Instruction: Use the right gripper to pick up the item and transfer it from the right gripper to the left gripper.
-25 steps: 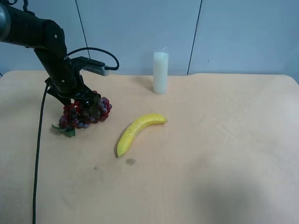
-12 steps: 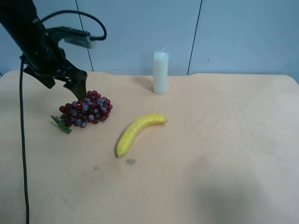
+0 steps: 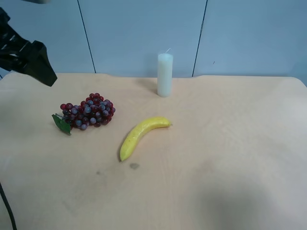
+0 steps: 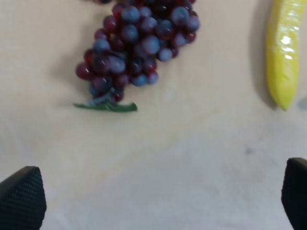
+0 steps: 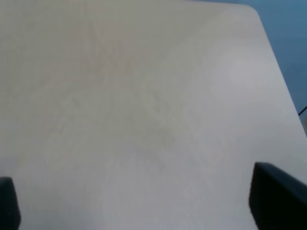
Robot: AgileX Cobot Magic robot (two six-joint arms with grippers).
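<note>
A bunch of small dark red and purple-blue artificial grapes with a green leaf (image 3: 87,115) is seen lying on the pale wooden table (image 3: 216,143) at the left of the middle of the exterior high view, touched by nothing. A curved yellow plastic banana (image 3: 140,135) is placed near it toward the centre of the frame, and a white pillar candle (image 3: 165,74) is stood upright behind both, near the table's far edge before a grey-blue panelled wall (image 3: 240,33). At the upper left corner of that view a black arm (image 3: 24,55) is held above the table, well apart from the grapes. In the left wrist view the left gripper (image 4: 158,196) is shown with its black fingers (image 4: 21,196) spread wide apart at the two lower corners, with the grapes and the banana's tip beyond them and nothing between them. In the right wrist view the right gripper (image 5: 139,201) is likewise seen with its fingers (image 5: 276,196) set wide, over bare table, with nothing held.
</note>
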